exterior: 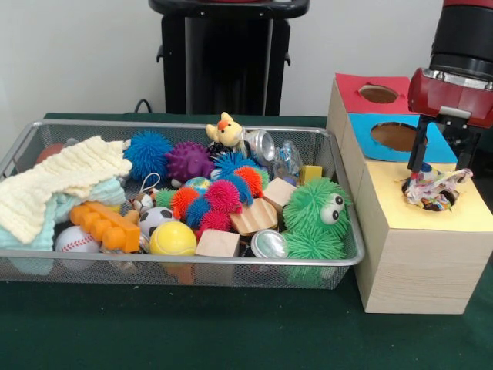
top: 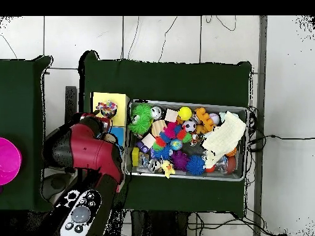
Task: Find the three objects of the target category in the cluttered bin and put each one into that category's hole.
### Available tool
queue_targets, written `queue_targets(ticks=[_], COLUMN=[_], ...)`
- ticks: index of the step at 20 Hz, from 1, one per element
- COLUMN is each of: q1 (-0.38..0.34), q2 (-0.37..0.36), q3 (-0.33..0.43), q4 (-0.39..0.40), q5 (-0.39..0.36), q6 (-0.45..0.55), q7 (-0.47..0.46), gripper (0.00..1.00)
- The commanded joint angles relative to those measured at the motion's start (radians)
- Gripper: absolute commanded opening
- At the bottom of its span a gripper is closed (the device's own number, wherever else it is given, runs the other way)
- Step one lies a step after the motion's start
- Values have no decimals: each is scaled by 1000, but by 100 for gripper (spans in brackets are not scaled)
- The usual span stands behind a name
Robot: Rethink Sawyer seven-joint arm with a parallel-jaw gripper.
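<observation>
The silver wire-mesh bin (exterior: 192, 125) stands on the green table, full of toys. Right of it is the pale wooden box with the yellow top (exterior: 470, 212). One floppy piece with a busy red, yellow and blue print (exterior: 433, 187) lies crumpled in the mouth of the yellow-topped hole (exterior: 456, 203) and covers most of it. My gripper (exterior: 441, 166) hangs just above that piece, its two fingers (exterior: 416, 154) spread wide to either side of it. In the overhead view the piece (top: 106, 109) shows on the yellow top (top: 120, 99). No other printed piece shows in the bin (top: 184, 102).
The blue-topped hole (exterior: 394, 136) and the red-topped hole (exterior: 378, 94) lie behind the yellow one. In the bin are a cream waffle cloth (exterior: 62, 181), a mint cloth (exterior: 108, 193), a green fuzzy toy (exterior: 316, 216), spiky balls, wooden blocks and a yellow ball (exterior: 172, 239).
</observation>
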Motion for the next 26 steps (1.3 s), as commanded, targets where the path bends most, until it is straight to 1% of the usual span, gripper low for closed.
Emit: queue_targets(ticks=[1,3,7,12,13,16,17,24,26], q1=[-11,-10,-1,-11,-15,-14,-19,-48,-50], q2=[32,21,-18,-65,-62,-86,-88,-97,-111], q3=[91,83,46,45,40,30,25,28,12], q4=[57,56,52,59,44,43,29,2,-4], q5=[39,37,25,13,10,0,-4,-15,-24], q6=[58,77,165,228,247,289,310,335,359], q7=[259,256,247,232,231,227,224,203,198], gripper=[100,100,100,100,100,100,100,100,100])
